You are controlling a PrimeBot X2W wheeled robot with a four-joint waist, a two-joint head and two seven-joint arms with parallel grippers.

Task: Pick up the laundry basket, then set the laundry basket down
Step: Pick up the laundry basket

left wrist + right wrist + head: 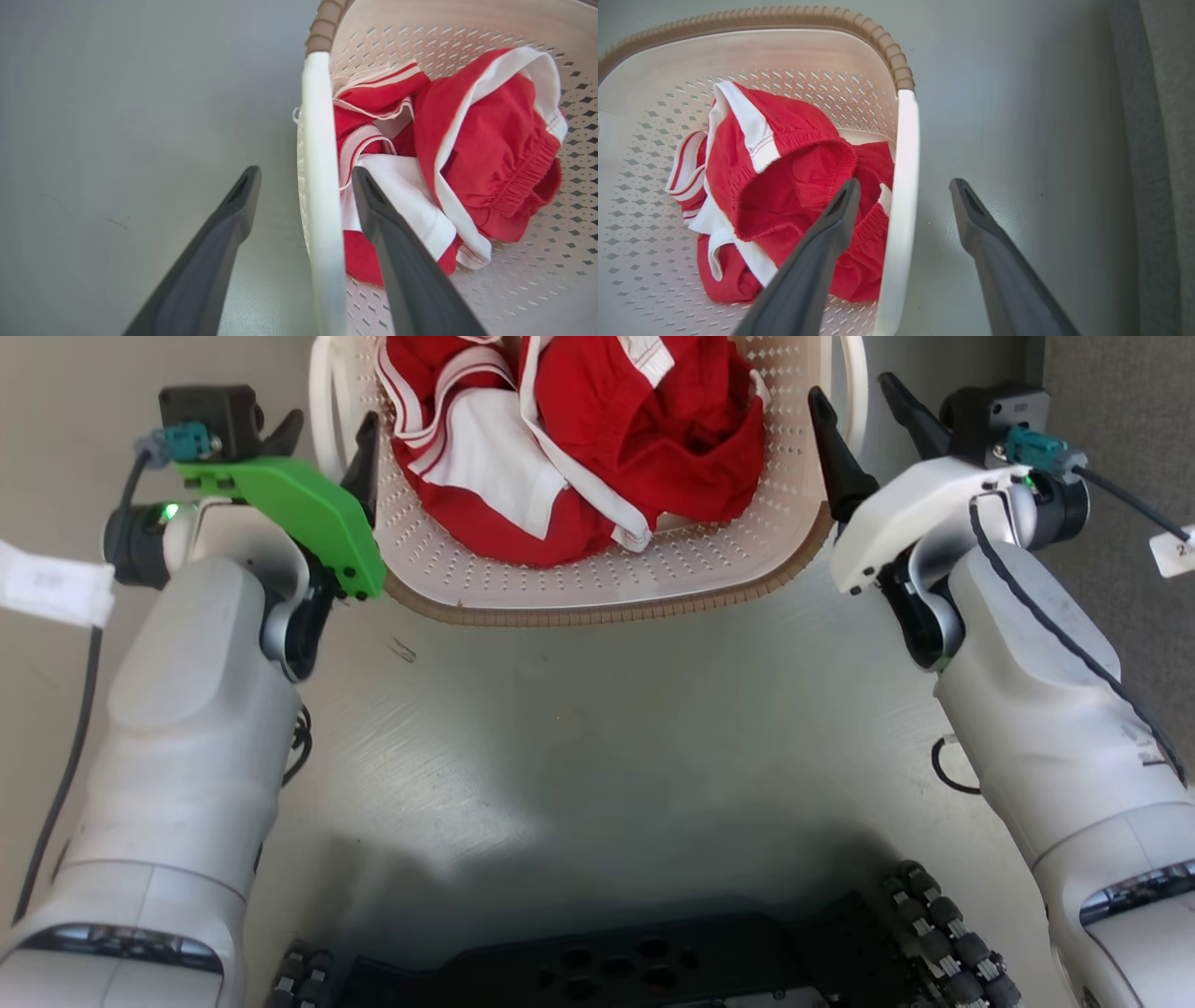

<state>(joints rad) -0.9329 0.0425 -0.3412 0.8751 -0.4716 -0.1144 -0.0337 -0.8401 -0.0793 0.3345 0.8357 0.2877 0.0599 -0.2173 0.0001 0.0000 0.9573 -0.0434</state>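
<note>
The laundry basket (597, 588), cream with perforated walls and a brown woven-look rim, sits at the top middle of the head view with red-and-white clothes (597, 439) inside. My left gripper (327, 434) is open and straddles the basket's white left handle (320, 177), one finger outside and one finger inside over the clothes. My right gripper (868, 415) is open too, straddling the white right handle (901, 186) the same way. Neither pair of fingers touches its handle. In the wrist views the basket (467, 28) (644, 233) rests on the grey floor.
Smooth grey floor (597, 728) lies between my arms and around the basket. A darker grey carpet strip (1120, 476) runs along the right side. My dark wheeled base (653, 961) shows at the bottom edge. Cables hang from both wrists.
</note>
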